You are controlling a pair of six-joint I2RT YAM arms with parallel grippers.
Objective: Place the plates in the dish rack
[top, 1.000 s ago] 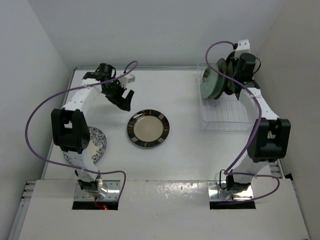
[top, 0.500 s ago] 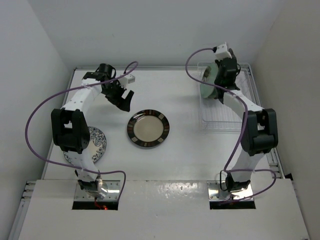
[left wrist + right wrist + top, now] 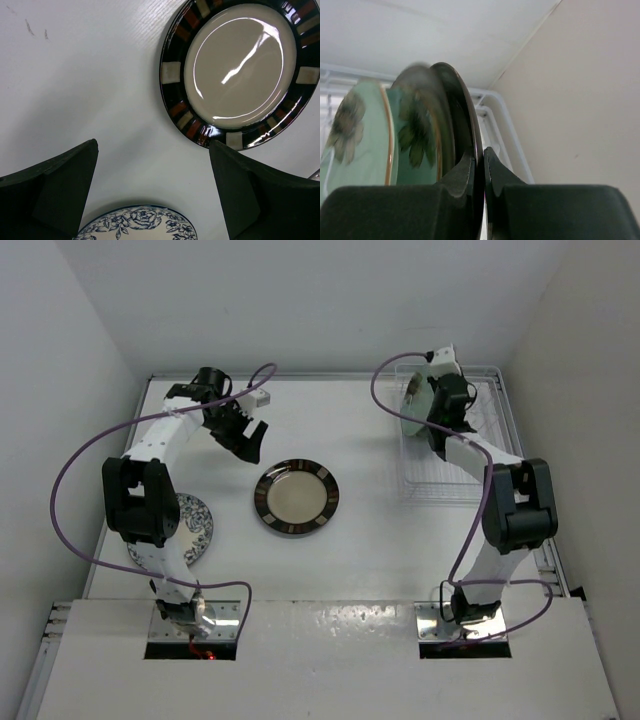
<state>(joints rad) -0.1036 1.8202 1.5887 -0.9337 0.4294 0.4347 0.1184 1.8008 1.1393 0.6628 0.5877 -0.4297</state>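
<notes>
PLATES GO IN: We see the right gripper (image 3: 479, 165) pinching the glossy edge of a dark-rimmed plate (image 3: 459, 105) between its matte black fingers. The plate stands on edge beside 2 mint-green plates (image 3: 415, 135), each glazed with a dark flower and a thin gold line, in the white wire dish rack (image 3: 452, 482) at 2 o'clock on the table (image 3: 350, 570). Whether the held plate sits between the tines we cannot tell. The left gripper (image 3: 155, 192) hangs at 10 o'clock with its jaws spread wide and nothing in them. Against 1 second ago, the right arm has swung toward 9 o'clock and its elbow has folded in beside the rack; the left arm has not moved. 2 round plates lie flat on the smooth white table: a brown-rimmed plate (image 3: 296, 498) at the middle, its shiny cream centre ringed with black, rust and cream blocks, and a blue floral plate (image 3: 196, 524) at 8 o'clock, partly under the left arm
</notes>
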